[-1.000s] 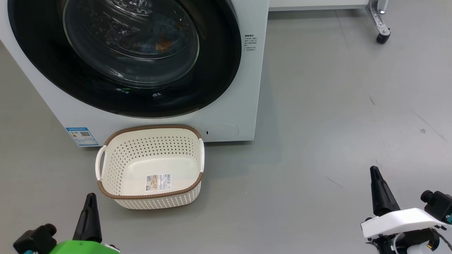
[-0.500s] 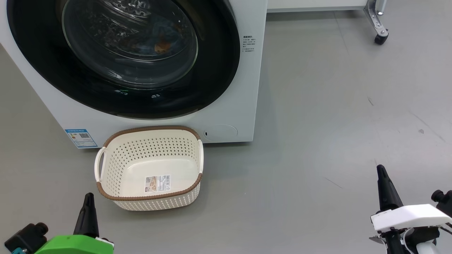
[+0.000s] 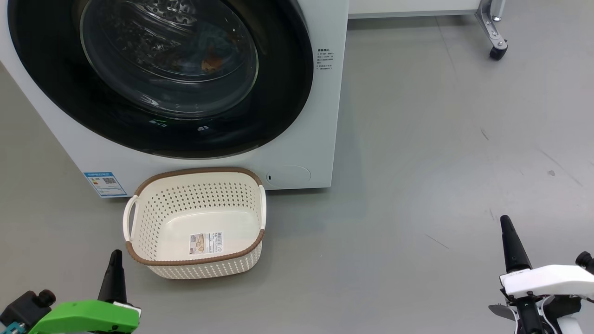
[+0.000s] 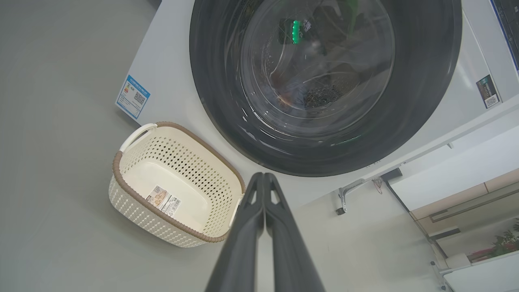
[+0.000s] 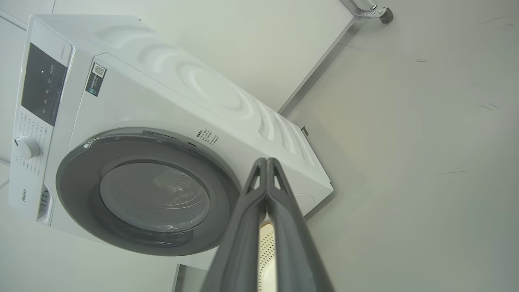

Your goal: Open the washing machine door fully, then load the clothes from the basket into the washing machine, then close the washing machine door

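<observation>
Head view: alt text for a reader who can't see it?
An empty basket sits on the grey floor just in front of a white washer whose round door is shut, with clothes dimly visible behind the glass. The left gripper and right gripper hang at the lower corners, fingers shut, empty.

The grey floor point(image 3: 441, 162) is carrying the white washing machine point(image 3: 320, 116), and the basket point(image 3: 209, 270) is sitting upright on it just in front of the machine's base. A metal leg's black caster point(image 3: 495, 52) is resting on the floor, well apart from both.
</observation>
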Controlling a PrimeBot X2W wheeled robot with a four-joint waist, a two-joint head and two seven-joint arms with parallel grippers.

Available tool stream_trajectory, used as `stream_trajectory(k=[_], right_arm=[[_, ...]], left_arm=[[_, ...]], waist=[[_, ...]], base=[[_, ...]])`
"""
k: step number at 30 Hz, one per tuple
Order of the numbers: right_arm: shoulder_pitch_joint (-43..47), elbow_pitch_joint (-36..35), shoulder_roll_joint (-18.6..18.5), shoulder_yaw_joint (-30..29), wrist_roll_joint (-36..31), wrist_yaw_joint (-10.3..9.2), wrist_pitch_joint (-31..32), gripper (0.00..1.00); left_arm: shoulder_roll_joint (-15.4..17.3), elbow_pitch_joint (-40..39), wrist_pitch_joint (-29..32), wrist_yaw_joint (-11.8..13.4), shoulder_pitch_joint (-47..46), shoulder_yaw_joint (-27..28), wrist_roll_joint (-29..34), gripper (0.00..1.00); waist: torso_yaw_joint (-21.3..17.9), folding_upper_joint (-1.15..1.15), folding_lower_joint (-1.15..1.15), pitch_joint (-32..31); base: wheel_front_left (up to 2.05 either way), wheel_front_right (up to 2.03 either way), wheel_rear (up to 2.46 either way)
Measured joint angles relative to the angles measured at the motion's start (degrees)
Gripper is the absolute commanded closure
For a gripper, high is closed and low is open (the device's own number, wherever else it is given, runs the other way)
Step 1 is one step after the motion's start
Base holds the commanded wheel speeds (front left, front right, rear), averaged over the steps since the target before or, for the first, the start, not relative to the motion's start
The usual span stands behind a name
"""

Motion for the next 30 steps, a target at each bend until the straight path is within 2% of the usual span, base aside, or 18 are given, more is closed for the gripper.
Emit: stream_trajectory(k=[30], right_arm=[[-2.5,2.4,0.9,-4.0,21.9,0.62,5.7,1.00]], left_arm=[[0.8,3.4,5.3,0.0,-4.2,0.3,-23.4,1.00]], waist=[[-0.6,0.00,0.00,-0.6]], base=[[0.00,0.00,0.00]])
